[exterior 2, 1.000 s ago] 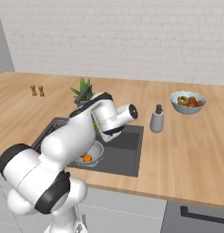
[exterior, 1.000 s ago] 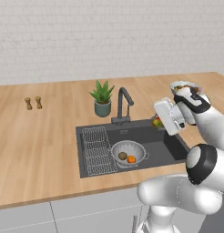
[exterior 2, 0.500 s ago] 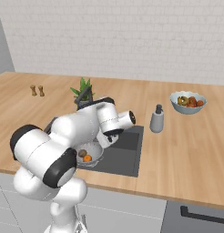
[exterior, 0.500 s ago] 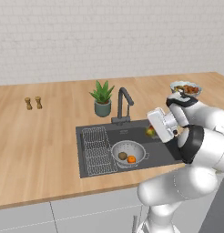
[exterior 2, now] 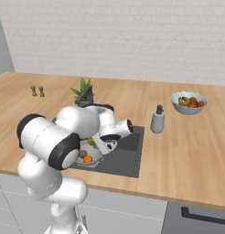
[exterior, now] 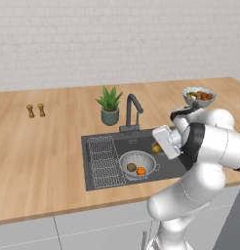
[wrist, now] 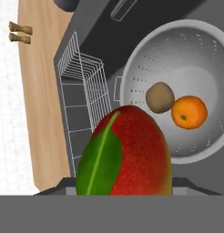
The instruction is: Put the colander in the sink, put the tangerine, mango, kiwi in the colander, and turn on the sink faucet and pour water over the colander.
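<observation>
Presently, no brand, label or legible writing shows on any item. My arm is folded at the lower right of the left base view, with my jaws [exterior: 160, 146] reaching left over the sink [exterior: 176, 166]. My jaws are clamped on the mango [wrist: 125, 154], which fills the lower centre of the hand view; its long axis runs bottom to top of that frame, narrower end up, a green patch down its left side. In the left base view the mango [exterior: 156, 147] sits at centre right, just right of the colander [exterior: 139, 164]. The colander stands upright in the sink, holding the kiwi [wrist: 159, 97] and the tangerine [wrist: 189, 112], which touch. The wire rack [wrist: 84, 98] lies left of the colander. The sink faucet [exterior: 132, 111] stands on the surface [exterior: 39, 146] behind the basin.
</observation>
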Robot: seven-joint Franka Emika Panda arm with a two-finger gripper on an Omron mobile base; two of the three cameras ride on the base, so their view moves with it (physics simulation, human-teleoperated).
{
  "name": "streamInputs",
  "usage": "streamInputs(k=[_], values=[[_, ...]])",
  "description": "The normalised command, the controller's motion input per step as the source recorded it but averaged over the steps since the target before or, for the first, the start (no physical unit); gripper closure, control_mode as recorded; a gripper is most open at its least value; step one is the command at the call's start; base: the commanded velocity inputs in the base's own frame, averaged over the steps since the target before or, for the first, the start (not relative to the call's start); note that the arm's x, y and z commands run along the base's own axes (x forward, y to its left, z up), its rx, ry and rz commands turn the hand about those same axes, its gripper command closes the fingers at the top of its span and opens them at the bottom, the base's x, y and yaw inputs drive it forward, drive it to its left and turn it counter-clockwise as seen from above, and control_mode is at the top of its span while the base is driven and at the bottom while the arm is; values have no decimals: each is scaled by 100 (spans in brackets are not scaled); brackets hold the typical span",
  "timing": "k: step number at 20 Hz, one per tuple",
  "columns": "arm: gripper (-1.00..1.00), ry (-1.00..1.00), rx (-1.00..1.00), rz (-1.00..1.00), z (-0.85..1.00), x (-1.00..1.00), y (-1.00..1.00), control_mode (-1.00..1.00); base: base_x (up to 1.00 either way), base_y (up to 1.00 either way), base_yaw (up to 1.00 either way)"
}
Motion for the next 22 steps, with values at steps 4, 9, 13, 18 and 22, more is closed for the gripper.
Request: streamInputs(k=[4, 9, 13, 18, 22], values=[[100, -12, -1, 0, -34, 17, 12, -100, 0, 0, 0], [100, -10, -3, 0, -36, 21, 12, -100, 0, 0, 0], [100, 0, -2, 0, -30, 59, 0, -100, 0, 0, 0], [100, 0, -2, 0, -22, 62, 0, -100, 0, 0, 0], [100, -3, -9, 0, -32, 3, 8, -100, 0, 0, 0]])
